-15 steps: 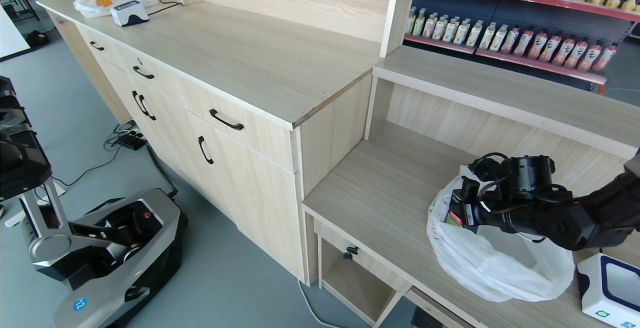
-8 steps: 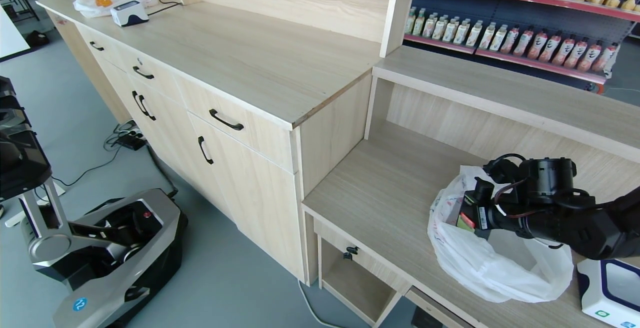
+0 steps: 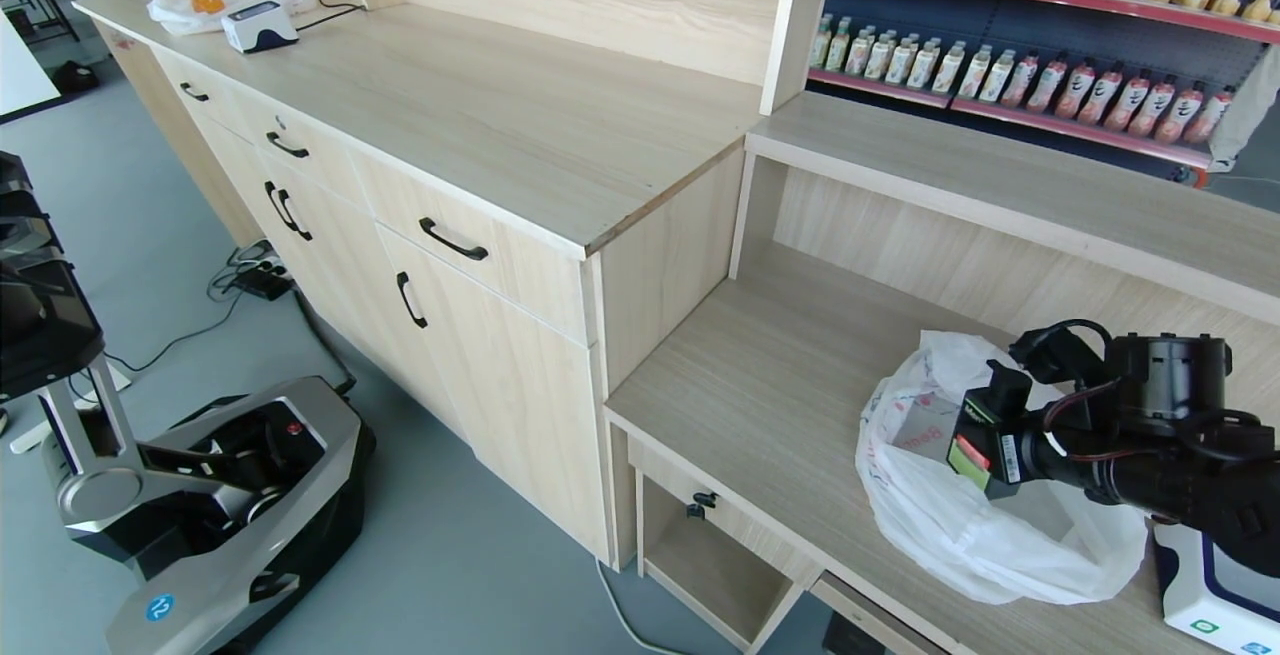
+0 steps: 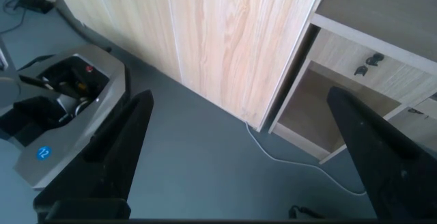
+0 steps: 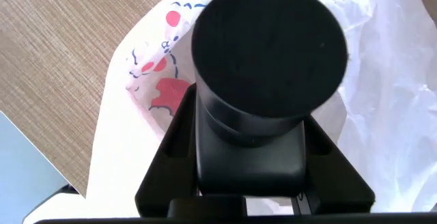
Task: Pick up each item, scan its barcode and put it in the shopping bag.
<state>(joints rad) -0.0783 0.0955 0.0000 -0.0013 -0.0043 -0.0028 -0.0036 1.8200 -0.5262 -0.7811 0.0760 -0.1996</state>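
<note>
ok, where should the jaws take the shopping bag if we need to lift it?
Probably pinch the raised rim fold at the far side of the shopping bag, coming from above. That fold stands up clear of the counter; the body is slack film bulging in loose folds, with a box inside.

a black cylinder (image 5: 268, 43) with a wide round top sits close to the camera, seated in a black frame (image 5: 252, 183); what it is cannot be told. behind it lies a white plastic bag (image 5: 382, 115), crumpled, with red and blue prints on one side. the bag rests on a wood-grain counter (image 5: 61, 53). a pale grey-blue flat surface (image 5: 27, 176) lies just beside the bag.
</note>
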